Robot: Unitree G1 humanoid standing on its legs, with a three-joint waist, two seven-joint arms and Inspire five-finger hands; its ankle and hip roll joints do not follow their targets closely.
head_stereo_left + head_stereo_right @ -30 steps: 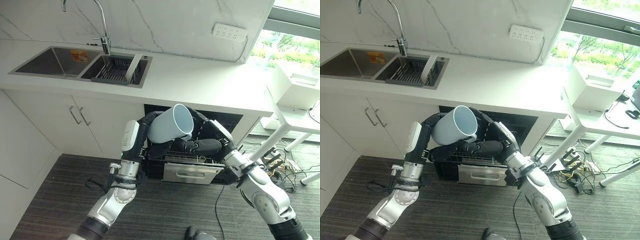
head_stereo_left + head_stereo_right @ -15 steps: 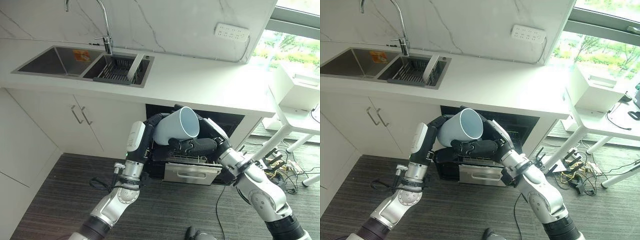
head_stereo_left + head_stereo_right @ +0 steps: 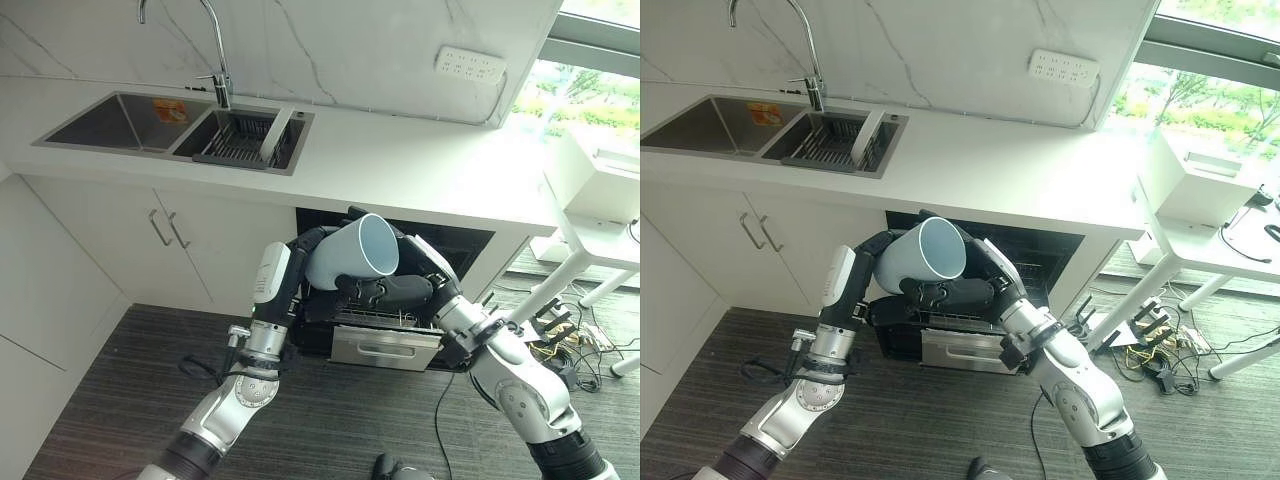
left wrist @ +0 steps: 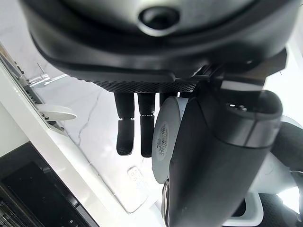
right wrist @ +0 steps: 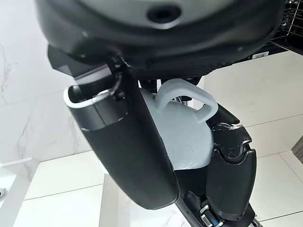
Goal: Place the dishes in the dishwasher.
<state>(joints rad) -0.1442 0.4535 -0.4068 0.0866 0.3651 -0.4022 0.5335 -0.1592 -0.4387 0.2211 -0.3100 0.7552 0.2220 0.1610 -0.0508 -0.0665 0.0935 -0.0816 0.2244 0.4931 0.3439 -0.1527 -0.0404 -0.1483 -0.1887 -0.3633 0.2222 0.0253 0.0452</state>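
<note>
Left eye view: the pale blue mug [image 3: 351, 253] is held up in the air between both robot hands, directly above the pulled-out dishwasher rack [image 3: 385, 320].
Mug axis: tilted, its open mouth turned up and toward the robot's right, its base toward the left robot hand [image 3: 305, 262].
Left robot hand: wrapped round the mug's base end, fingers curled behind it and the thumb across the bottom in the left wrist view.
Right robot hand: the right robot hand [image 3: 395, 291] lies under and beside the mug, fingers nearly spread open, not yet closed on it; in the right wrist view the mug's handle [image 5: 191, 100] stands just past the thumb.
Nearer hand: both touch the mug; the left seems to carry more of it.
Key relation: the rack lies below the mug and slightly farther from the robot; the coming move is judged to be a handover from the left hand to the right.
Surface: a wire rack on a drawer-type dishwasher [image 3: 385, 345] set under the white bench [image 3: 420, 170].
Room: a sink [image 3: 175, 125] with a drainer [image 3: 830, 140] on the robot's left, a marble wall behind, dark floor [image 3: 110, 400] below.
</note>
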